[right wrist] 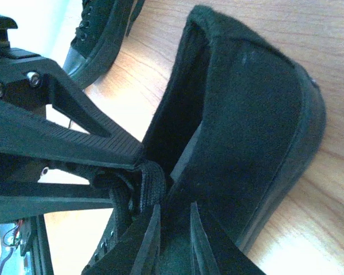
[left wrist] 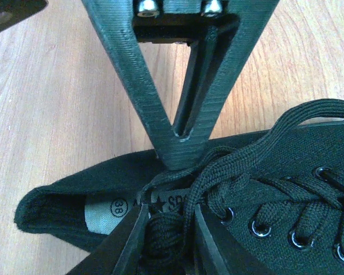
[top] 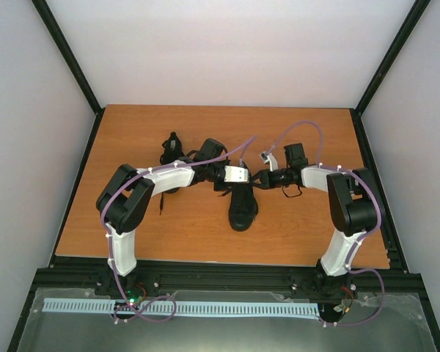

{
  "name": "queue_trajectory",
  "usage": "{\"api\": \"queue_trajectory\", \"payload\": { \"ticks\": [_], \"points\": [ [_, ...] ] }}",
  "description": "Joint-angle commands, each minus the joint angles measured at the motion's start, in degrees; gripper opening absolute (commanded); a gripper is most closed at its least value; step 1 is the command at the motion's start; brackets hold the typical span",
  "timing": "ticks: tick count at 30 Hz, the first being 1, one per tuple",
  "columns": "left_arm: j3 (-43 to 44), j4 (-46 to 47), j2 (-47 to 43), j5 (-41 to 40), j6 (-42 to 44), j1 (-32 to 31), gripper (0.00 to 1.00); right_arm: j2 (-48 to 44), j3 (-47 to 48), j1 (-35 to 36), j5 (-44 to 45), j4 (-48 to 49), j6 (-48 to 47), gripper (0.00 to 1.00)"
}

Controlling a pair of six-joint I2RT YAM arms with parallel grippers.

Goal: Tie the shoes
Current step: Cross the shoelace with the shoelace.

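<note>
With left gripper (left wrist: 171, 220) clamped narrowly on lace (left wrist: 241, 153) above tongue (left wrist: 103, 213) of shoe (top: 242, 211) at middle of table (top: 308, 139) and right gripper (right wrist: 175, 215) a slit apart, hold impossible to tell, seemingly mid-knot; calls next for opposed outward pulls to cinch without dragging shoe.

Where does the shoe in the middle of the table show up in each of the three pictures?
Top external: the shoe lies at the picture's centre.
Left wrist: the shoe fills the lower right, eyelets showing.
Right wrist: the shoe's heel stands centre-right.
Shared landmark: the wooden tabletop under it.
</note>
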Motion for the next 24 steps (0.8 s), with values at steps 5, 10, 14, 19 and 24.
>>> {"api": "queue_trajectory", "payload": {
  "ticks": [5,10,14,19,24],
  "points": [
    [-0.2,0.1,-0.2,0.7,1.0,0.2,0.25,-3.5,-2.0,0.3,-4.0,2.7,-1.5,0.19],
    [-0.1,-0.3,-0.1,0.7,1.2,0.2,0.26,-2.9,-1.7,0.3,-4.7,4.1,-0.7,0.25],
    [0.0,-0.5,-0.2,0.7,1.3,0.2,0.26,-1.7,-0.6,0.5,-3.7,4.8,0.5,0.24],
    [0.0,-0.6,-0.3,0.8,1.4,0.3,0.27,-0.9,0.2,0.5,-2.9,5.2,1.4,0.20],
    [0.0,-0.6,-0.3,0.9,1.4,0.4,0.27,0.1,0.7,0.6,-1.4,3.8,0.5,0.21]
  ]
}}
